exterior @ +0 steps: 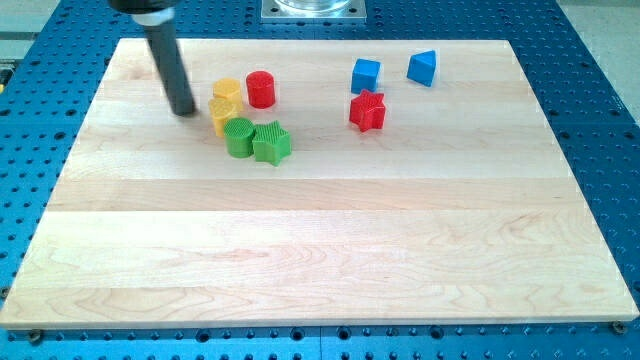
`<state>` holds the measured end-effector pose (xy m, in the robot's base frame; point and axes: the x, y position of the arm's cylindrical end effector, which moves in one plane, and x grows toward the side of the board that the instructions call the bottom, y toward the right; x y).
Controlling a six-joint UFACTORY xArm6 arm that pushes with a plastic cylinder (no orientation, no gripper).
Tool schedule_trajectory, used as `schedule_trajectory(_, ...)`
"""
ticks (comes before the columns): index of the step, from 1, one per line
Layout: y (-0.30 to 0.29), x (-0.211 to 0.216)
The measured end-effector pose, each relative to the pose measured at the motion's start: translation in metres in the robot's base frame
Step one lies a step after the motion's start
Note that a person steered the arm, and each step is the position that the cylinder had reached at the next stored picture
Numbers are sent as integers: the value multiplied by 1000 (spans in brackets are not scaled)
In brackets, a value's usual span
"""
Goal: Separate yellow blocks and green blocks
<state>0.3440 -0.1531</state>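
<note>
Your tip (184, 110) rests on the table (300, 250) in its upper left region, just beside the yellow pair at their nine o'clock, apart from them by a sliver as far as can be told. There is no hand on this arm, only the rod, so nothing is grasped or released; the rod can only push. The two yellow blocks, an upper yellow block (227, 92) and a lower yellow block (225, 112) of roughly hexagonal outline, sit stacked along the twelve-to-six line and touch each other. At the lower one's five o'clock sits the green cylinder (238, 137), touching or nearly touching it, with the green star (271, 143) pressed against the cylinder's three o'clock side. That tight cluster is the whole problem: the colours are not yet apart. From its present side, a push toward three o'clock would likely drive the yellows toward the red cylinder (260, 89), which stands just beside the upper yellow. You might judge a wedge between yellow and green more useful. The red star (367, 110), blue cube (366, 75) and blue triangular block (422, 67) lie well apart toward two o'clock.
</note>
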Motion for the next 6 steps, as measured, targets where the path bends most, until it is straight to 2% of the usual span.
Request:
schedule_trajectory(1, 38, 20)
schedule_trajectory(3, 38, 58)
schedule_trajectory(6, 134, 96)
